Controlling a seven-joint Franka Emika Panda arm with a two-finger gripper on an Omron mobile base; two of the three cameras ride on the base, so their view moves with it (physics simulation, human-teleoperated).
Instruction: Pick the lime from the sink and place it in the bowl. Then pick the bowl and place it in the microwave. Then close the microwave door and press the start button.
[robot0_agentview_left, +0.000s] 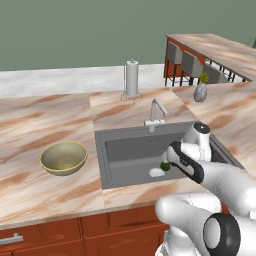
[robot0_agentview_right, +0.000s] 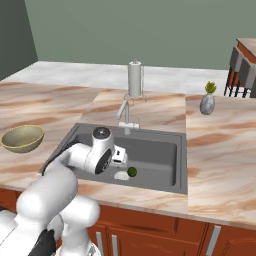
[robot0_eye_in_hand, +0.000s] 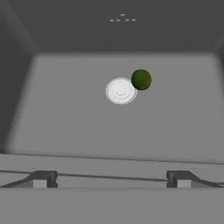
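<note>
The lime (robot0_eye_in_hand: 141, 79) lies on the floor of the sink (robot0_agentview_left: 125, 147), touching the right edge of the white drain (robot0_eye_in_hand: 120, 90). It also shows as a small dark green ball (robot0_agentview_left: 164, 165) (robot0_agentview_right: 132, 172) just below my hand. My gripper (robot0_eye_in_hand: 111, 179) hangs over the basin, short of the lime, open with nothing between its fingertips (robot0_eye_in_hand: 41, 179). The olive-tan bowl (robot0_agentview_left: 63, 157) (robot0_agentview_right: 22, 138) stands upright on the counter left of the sink. The microwave and its door are out of view.
A silver faucet (robot0_agentview_left: 156, 112) rises behind the sink. A paper towel stand (robot0_agentview_left: 131, 78) and a small vase with a plant (robot0_agentview_left: 201, 91) sit further back on the counter. Grey stools (robot0_agentview_left: 190, 62) line a far counter at the right.
</note>
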